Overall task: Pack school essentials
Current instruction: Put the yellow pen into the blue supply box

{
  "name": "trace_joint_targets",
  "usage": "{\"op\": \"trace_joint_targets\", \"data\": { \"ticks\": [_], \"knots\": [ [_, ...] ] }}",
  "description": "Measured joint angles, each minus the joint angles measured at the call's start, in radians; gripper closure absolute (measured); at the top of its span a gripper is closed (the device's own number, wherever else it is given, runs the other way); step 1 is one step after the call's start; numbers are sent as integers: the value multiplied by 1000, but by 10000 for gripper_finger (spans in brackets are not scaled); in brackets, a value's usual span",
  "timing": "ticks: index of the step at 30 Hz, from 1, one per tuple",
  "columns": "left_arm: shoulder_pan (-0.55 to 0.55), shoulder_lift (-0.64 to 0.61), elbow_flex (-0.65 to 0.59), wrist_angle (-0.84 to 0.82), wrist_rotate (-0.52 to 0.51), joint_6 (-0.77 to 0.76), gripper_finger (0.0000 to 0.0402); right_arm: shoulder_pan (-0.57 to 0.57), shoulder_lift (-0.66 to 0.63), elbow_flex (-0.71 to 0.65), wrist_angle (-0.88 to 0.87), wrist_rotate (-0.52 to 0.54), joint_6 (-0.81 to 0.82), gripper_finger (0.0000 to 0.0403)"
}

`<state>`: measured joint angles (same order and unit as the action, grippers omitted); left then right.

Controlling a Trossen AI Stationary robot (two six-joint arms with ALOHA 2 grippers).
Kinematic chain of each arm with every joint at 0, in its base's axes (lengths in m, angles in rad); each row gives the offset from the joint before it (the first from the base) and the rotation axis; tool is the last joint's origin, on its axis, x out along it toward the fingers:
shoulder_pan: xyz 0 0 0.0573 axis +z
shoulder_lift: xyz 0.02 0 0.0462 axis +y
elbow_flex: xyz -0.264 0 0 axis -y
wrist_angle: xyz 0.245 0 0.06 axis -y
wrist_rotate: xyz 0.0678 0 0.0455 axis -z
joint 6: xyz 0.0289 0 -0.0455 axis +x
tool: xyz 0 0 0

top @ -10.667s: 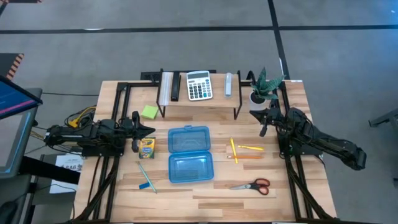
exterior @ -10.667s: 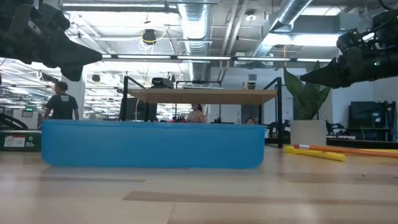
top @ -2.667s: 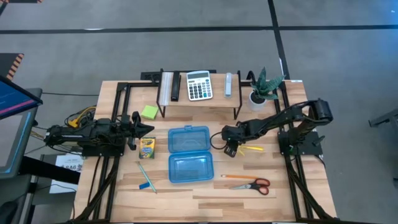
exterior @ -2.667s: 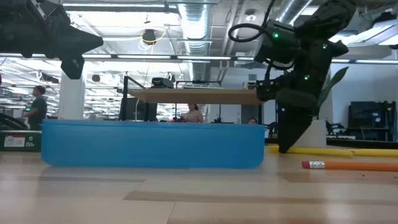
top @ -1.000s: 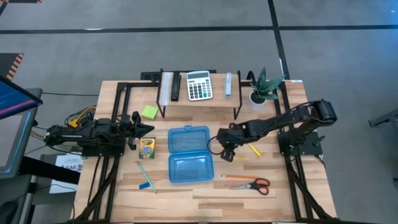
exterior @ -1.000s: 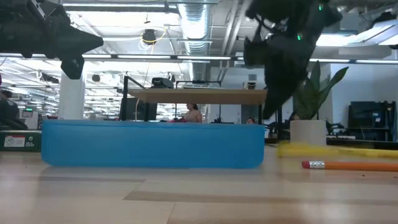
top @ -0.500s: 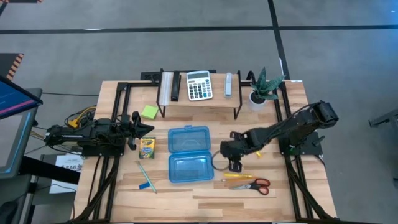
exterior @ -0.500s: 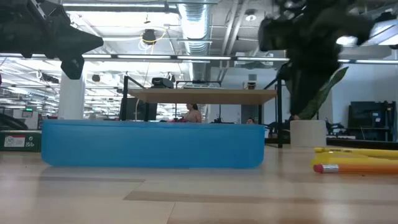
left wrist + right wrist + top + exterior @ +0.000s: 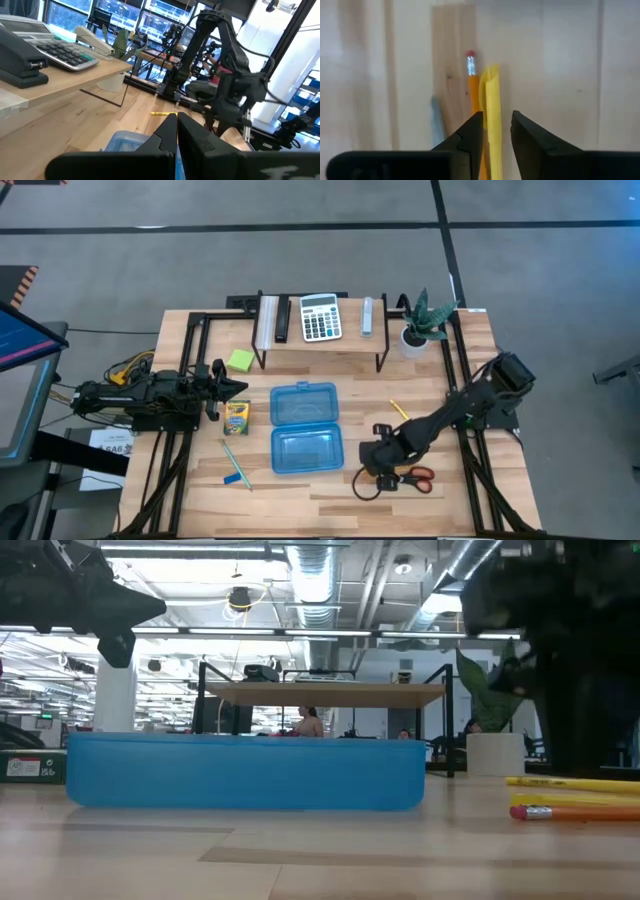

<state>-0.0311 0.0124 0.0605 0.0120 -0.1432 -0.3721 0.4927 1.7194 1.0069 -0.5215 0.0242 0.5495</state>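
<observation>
A thick yellow pencil (image 9: 492, 115) stands between the two dark fingers of my right hand (image 9: 496, 131), with a thinner orange pencil with a red eraser (image 9: 472, 82) lying just beside it on the wooden bench (image 9: 560, 75). My fingers are parted narrowly around the yellow one; I cannot tell whether they press on it. In the overhead frame that right hand (image 9: 380, 461) sits at lower right of centre, just left of the red-handled scissors (image 9: 416, 476), and one more short yellow pencil (image 9: 399, 409) lies apart, higher up toward the right.

The open blue plastic case (image 9: 305, 428) lies in the middle of the frame, its lid and tray flat on the bench. To its left stands the yellow-green crayon box (image 9: 236, 416), above that the lime-green sticky-note pad (image 9: 240, 360), and lower left lies the thin blue pen (image 9: 234, 462).

My left hand (image 9: 226, 388) hangs at the left of the frame, beside the crayon box, its fingers pressed together and empty.

At the top centre a small raised wooden shelf (image 9: 320, 345) carries the grey-white calculator (image 9: 320, 317), with a small potted plant (image 9: 424, 320) to its right.
</observation>
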Motion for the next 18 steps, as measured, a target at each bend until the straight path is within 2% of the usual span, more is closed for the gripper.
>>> {"op": "trace_joint_targets", "data": {
  "ticks": [8, 14, 18],
  "knots": [
    [0, 0, 0, 0, -1, 0, 401, -8, 69, 3, -1, 2, -17, 259],
    [0, 0, 0, -3, -2, 0, 401, -46, 85, 4, -44, 50, -32, 267],
    [0, 0, 0, -3, -2, 0, 401, -81, 78, 2, -48, 34, -67, 275]
  ]
}}
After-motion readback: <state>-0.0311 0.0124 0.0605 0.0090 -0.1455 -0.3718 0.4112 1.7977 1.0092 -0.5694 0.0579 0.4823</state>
